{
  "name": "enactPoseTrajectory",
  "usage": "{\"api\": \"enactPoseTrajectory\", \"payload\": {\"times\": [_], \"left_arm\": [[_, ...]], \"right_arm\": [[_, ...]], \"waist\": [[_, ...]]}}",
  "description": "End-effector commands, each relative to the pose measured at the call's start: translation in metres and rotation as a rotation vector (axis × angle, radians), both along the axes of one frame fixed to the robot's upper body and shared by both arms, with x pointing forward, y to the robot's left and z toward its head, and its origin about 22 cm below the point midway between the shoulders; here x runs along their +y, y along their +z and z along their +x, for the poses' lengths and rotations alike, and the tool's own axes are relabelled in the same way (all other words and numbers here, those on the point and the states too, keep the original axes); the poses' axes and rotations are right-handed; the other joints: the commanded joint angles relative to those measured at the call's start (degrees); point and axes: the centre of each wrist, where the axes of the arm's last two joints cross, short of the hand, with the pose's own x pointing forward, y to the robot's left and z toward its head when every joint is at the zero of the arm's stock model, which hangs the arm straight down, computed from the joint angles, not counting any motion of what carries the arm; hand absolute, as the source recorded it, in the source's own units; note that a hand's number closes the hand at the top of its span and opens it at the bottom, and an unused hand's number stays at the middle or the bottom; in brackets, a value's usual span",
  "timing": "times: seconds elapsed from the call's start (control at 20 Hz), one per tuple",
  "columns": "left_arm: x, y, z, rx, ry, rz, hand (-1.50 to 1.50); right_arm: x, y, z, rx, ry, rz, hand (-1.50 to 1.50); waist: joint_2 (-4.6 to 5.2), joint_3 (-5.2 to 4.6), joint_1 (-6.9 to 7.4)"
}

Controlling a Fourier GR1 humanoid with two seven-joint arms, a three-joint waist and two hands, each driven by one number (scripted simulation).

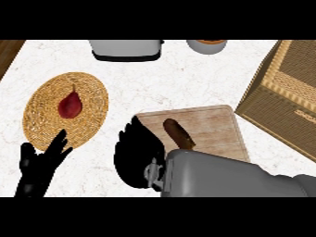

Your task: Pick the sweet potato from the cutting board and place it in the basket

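Sweet potato (pixel 178 133): on cutting board (pixel 215 121), beside right hand (pixel 138 155), fingers spread, nothing held.
Tip: curl round mid-length.
Left hand (pixel 41 166): open, resting.

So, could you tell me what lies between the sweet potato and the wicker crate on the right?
In the head view, only cutting board and bare counter lie between the sweet potato and the wicker crate.

Left robot hand (pixel 41 164) rests open; right robot hand (pixel 138 150) hangs, fingers down.
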Motion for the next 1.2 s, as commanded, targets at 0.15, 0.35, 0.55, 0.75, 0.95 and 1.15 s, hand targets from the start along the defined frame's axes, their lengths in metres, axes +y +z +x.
{"api": "enactPoseTrajectory", "payload": {"times": [0.15,0.35,0.55,0.75,0.95,1.15], "left_arm": [[0.007,-0.008,-0.003,0.066,0.018,-0.014,0.0],[0.012,-0.005,0.01,0.069,-0.004,-0.024,0.0],[0.004,-0.021,-0.003,0.065,0.006,-0.005,0.0],[-0.003,-0.005,0.006,0.059,0.012,-0.006,0.0],[-0.005,0.005,-0.005,0.071,0.02,-0.023,0.0],[-0.003,-0.02,-0.006,0.067,0.015,-0.004,0.0]], "right_arm": [[-0.019,-0.027,0.007,0.0,0.001,0.008,-1.5],[-0.021,-0.042,0.04,-0.016,-0.004,0.017,-1.5],[-0.023,-0.057,0.042,-0.009,0.02,0.04,-1.5],[-0.018,-0.068,0.02,0.009,0.023,0.051,-1.5],[-0.045,-0.082,0.049,0.021,0.019,0.051,-1.5],[-0.035,-0.097,0.049,-0.006,0.021,0.02,-1.5]], "waist": [[0.18,-0.66,-0.4],[0.37,-0.66,-0.03],[0.31,-0.68,-0.16],[0.1,-0.66,-0.59],[0.16,-0.63,-0.22],[0.22,-0.67,-0.4]]}}
